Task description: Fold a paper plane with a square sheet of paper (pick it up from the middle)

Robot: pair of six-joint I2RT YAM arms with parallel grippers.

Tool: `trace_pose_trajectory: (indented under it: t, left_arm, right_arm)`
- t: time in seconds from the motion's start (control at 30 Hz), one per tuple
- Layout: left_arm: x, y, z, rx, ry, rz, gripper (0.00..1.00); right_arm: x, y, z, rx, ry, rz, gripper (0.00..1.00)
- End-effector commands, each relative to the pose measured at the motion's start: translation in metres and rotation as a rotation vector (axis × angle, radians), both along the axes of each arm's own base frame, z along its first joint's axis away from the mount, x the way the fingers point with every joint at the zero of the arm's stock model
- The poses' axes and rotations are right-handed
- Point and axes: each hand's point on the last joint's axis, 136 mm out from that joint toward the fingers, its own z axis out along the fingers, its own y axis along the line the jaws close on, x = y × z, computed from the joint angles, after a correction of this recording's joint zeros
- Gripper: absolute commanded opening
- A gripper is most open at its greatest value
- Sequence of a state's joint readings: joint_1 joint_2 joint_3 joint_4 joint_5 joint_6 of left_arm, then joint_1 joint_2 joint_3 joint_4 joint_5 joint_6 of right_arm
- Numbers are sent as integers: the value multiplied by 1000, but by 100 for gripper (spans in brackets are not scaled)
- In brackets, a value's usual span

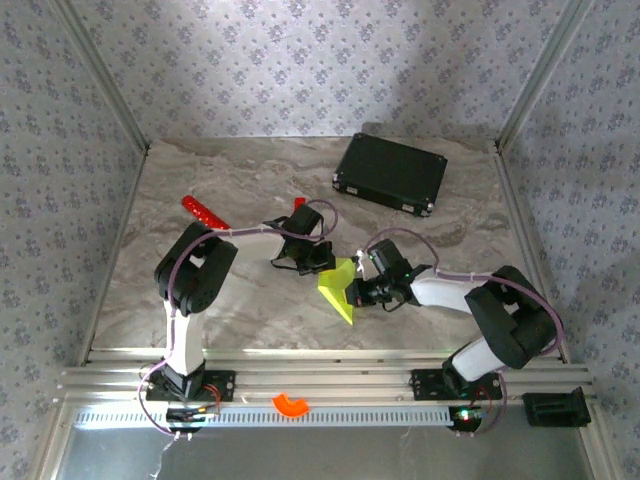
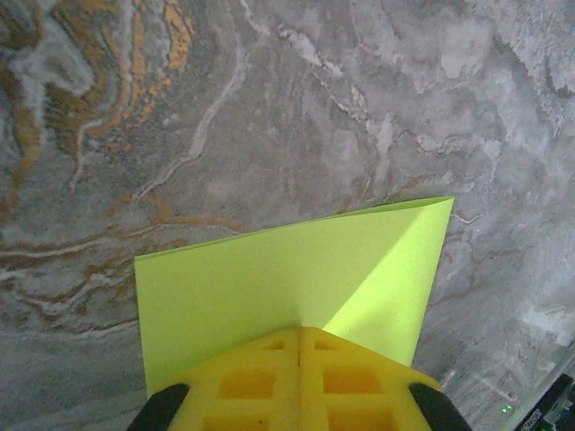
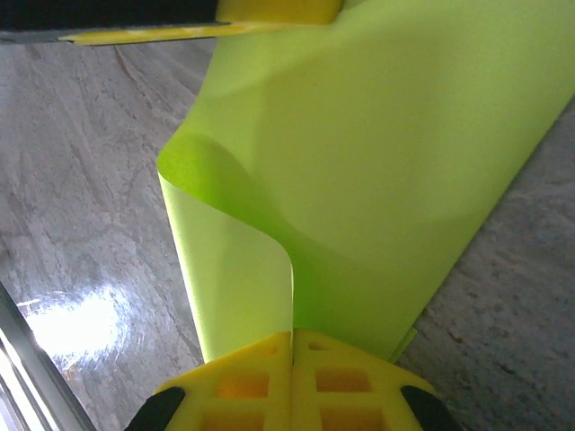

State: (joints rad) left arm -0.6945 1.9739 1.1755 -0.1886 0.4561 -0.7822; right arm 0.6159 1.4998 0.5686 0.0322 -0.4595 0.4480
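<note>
Marbled tabletop (image 1: 260,312) backs the square sheet of paper (image 1: 340,292), held mid-table between the left gripper (image 2: 299,334) and right gripper (image 3: 293,337), each clamped on an edge. It is loosely doubled over (no dart shape yet), so most creasing remains. Black case (image 1: 390,173), red stick (image 1: 205,212) and orange ring piece (image 1: 291,404) lie well apart, blocking nothing.

We are looking at a marbled grey-beige counter (image 1: 262,312). A black case (image 1: 390,173) is lying flat at its far right, a red stick (image 1: 205,212) is lying towards the left, and a small red block (image 1: 299,202) is sitting between them.
</note>
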Motion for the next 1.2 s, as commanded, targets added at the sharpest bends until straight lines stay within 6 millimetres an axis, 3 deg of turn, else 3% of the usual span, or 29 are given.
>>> trace_pose_trajectory:
  t: [0.0, 0.73, 1.17]
  left_arm:
    - [-11, 10, -21, 77, 45, -1, 4]
    - [-8, 9, -18, 77, 35, 0, 5]
    - [9, 4, 7, 72, -49, 10, 7]
  right_arm:
    - [2, 3, 6, -2, -15, 19, 4]
    - [-5, -3, -12, -57, 22, 18, 4]
    - [-5, -6, -15, -77, 19, 12, 3]
